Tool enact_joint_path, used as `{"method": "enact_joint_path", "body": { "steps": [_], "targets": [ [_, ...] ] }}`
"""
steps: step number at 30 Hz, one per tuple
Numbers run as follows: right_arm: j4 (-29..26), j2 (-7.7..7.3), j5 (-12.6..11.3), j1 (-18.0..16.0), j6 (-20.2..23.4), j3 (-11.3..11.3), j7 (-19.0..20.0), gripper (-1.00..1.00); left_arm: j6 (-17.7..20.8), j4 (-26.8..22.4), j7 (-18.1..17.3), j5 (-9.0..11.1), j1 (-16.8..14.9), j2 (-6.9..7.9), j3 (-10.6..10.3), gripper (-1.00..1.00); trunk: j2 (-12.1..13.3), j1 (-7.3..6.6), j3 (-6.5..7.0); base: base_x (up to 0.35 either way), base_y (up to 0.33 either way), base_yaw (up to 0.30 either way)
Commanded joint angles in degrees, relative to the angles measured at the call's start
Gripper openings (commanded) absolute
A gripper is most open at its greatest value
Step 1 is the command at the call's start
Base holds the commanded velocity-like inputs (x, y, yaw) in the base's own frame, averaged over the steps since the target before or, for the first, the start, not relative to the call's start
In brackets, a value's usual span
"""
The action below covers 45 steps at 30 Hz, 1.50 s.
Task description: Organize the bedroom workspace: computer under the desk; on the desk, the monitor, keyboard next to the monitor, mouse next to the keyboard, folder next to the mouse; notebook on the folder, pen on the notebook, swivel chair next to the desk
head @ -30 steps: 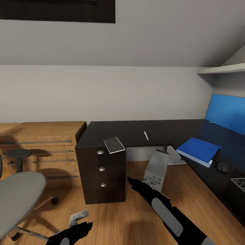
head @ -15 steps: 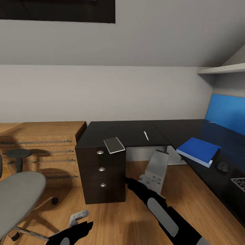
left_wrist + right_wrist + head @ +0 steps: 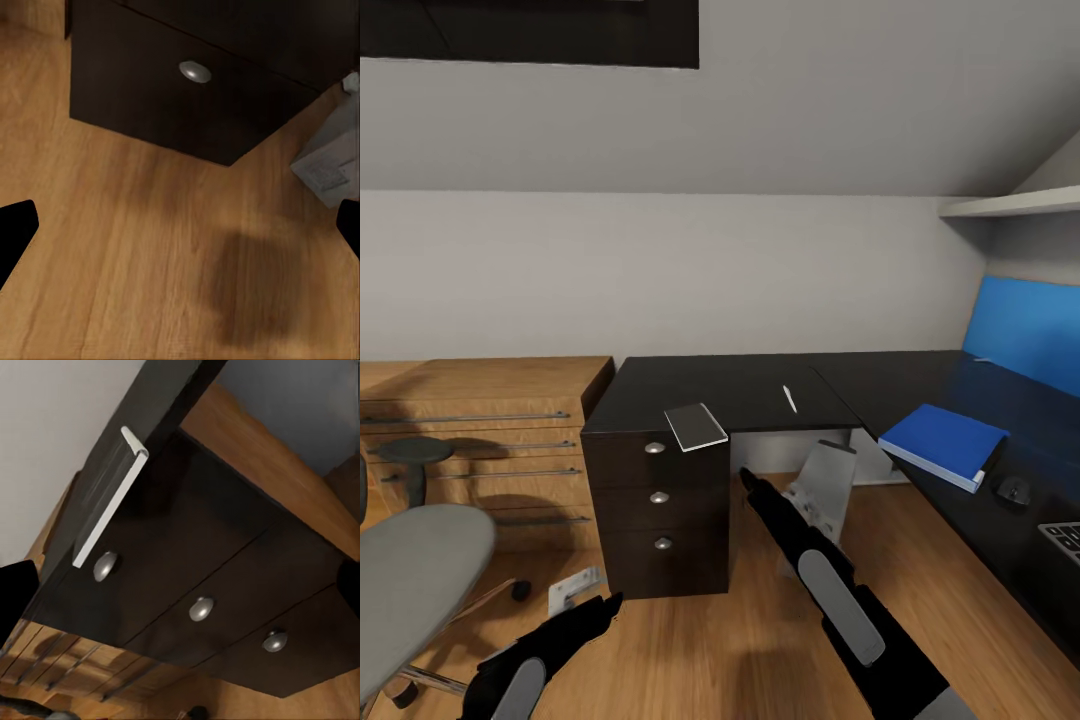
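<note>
notebook (image 3: 696, 426) overhangs the bench (image 3: 730, 390) front edge above the drawer unit (image 3: 660, 510). pen (image 3: 789, 398) lies further back. folder (image 3: 943, 443) near the right wing's front edge, mouse (image 3: 1013, 490) beside it. computer (image 3: 822, 490) leans under the bench. right gripper (image 3: 748, 482) raised by the drawers, left gripper (image 3: 605, 604) low over the floor — both spread open, empty.
</note>
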Motion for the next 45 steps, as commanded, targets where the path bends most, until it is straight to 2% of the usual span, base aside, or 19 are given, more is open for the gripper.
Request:
{"method": "enact_joint_path", "body": {
  "steps": [1,3,6,10,27,34,36,41,45],
  "targets": [
    [-0.19,0.04,-0.52,-0.04,0.12,-0.51,-0.17,1.00,0.34,-0.69,0.58,0.93,-0.04,0.03,0.26,1.00,-0.03,-0.01,-0.06,0.000,0.000,0.000],
    [-0.31,0.03,-1.88,-0.04,0.17,-1.94,1.87,1.00,1.49,-2.10,0.61,3.37,-0.04,0.00,1.19,1.00,-0.03,-0.01,-0.06,0.000,0.000,0.000],
    [0.17,-0.06,-2.51,-0.04,0.23,-2.52,4.44,1.00,1.92,-2.30,0.65,5.16,-0.04,-0.09,1.31,1.00,-0.03,-0.01,-0.06,0.000,0.000,0.000],
    [2.15,-0.10,-2.83,-0.04,0.27,-2.65,6.56,1.00,1.80,-0.95,0.64,6.16,-0.04,0.11,1.50,1.00,-0.03,-0.01,-0.06,0.000,0.000,0.000],
    [5.18,0.18,-2.95,-0.04,0.36,-2.15,7.52,1.00,1.81,0.02,0.55,6.51,-0.04,0.19,1.54,1.00,-0.03,-0.01,-0.06,0.102,0.045,0.000],
    [5.70,0.22,-2.93,-0.04,0.36,0.18,7.61,1.00,1.81,0.03,0.56,6.52,-0.03,0.15,1.54,1.00,-0.03,-0.01,-0.06,0.083,0.067,0.000],
    [5.70,0.22,-2.92,-0.04,0.34,1.75,8.74,1.00,1.81,0.10,0.56,6.52,-0.03,0.04,1.47,1.00,-0.03,-0.01,-0.06,0.013,0.011,0.000],
    [5.69,0.22,-2.91,-0.04,0.36,2.94,10.81,1.00,1.81,0.11,0.59,6.57,-0.04,0.02,1.45,1.00,1.98,-1.11,0.83,0.003,0.002,0.000],
    [5.69,0.22,-2.88,-0.04,0.36,3.40,11.45,1.00,1.81,0.12,0.63,6.58,-0.03,0.01,1.45,1.00,1.98,-1.11,0.83,0.000,0.000,0.000]
  ]
}}
